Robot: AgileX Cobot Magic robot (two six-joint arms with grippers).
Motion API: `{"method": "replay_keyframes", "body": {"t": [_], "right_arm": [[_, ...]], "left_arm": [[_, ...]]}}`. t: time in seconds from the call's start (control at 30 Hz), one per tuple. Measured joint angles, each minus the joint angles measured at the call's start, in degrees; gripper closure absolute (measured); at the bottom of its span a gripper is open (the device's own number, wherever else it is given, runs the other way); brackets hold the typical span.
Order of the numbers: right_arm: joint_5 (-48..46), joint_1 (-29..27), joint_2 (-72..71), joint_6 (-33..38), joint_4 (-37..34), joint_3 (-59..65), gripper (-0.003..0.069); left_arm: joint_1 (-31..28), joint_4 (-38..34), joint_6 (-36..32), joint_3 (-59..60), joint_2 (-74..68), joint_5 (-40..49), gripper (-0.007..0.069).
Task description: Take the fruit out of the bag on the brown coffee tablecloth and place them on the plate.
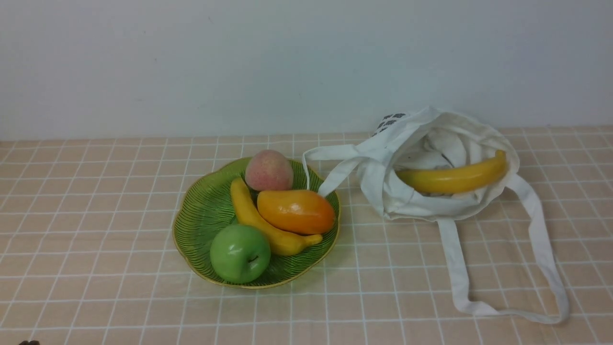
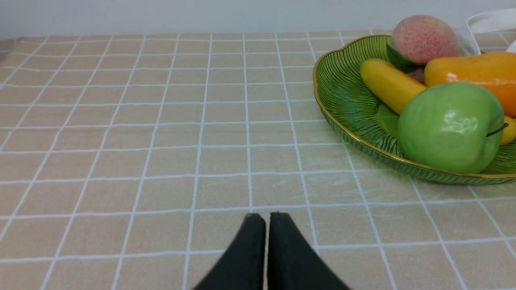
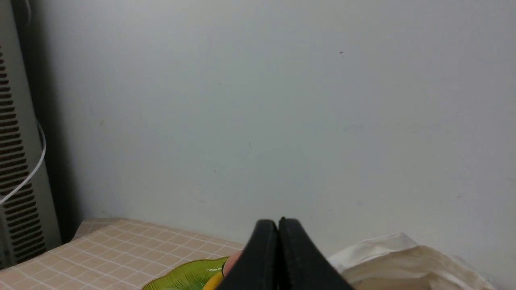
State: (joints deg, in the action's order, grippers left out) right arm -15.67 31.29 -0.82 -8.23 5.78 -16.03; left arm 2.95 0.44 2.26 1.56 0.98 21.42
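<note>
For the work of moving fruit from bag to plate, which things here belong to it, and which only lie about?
Belong to the work: bag; banana in the bag, not yet moved; plate; mango and second banana, both on the plate; checked tablecloth.
Only lying about: green apple and peach, on the plate; vent grille.

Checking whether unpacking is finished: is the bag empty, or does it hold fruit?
Not empty. A banana lies inside the open mouth of the bag; whether anything hides under the folds cannot be told.
</note>
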Motion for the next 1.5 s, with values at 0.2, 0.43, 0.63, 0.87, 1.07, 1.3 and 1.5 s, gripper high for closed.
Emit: {"method": "replay_keyframes", "body": {"t": [0.2, 0.43, 0.63, 0.87, 1.07, 1.3, 1.5], "right_arm": [[-0.86, -0.70, 0.00, 2.34, -0.97, 0.00, 0.0673], [-3.12, -17.80, 0.00, 2.71, 0.41, 5.19, 0.0673], [-3.20, -28.74, 0.00, 2.71, 1.38, 14.60, 0.0673], [-5.22, -29.68, 0.00, 2.71, 1.22, 17.46, 0.0673], [-5.29, -29.69, 0.00, 2.71, 1.22, 17.46, 0.0673], [-5.35, -29.69, 0.00, 2.71, 1.22, 17.46, 0.0673], [-5.35, -29.69, 0.00, 2.71, 1.22, 17.46, 0.0673]], "left_arm": [[0.00, 0.00, 0.00, 0.00, 0.00, 0.00, 0.0632], [0.00, 0.00, 0.00, 0.00, 0.00, 0.00, 0.0632], [0.00, 0.00, 0.00, 0.00, 0.00, 0.00, 0.0632], [0.00, 0.00, 0.00, 0.00, 0.00, 0.00, 0.0632], [0.00, 0.00, 0.00, 0.00, 0.00, 0.00, 0.0632], [0.00, 0.00, 0.00, 0.00, 0.00, 0.00, 0.0632], [0.00, 0.00, 0.00, 0.00, 0.00, 0.00, 0.0632]]}}
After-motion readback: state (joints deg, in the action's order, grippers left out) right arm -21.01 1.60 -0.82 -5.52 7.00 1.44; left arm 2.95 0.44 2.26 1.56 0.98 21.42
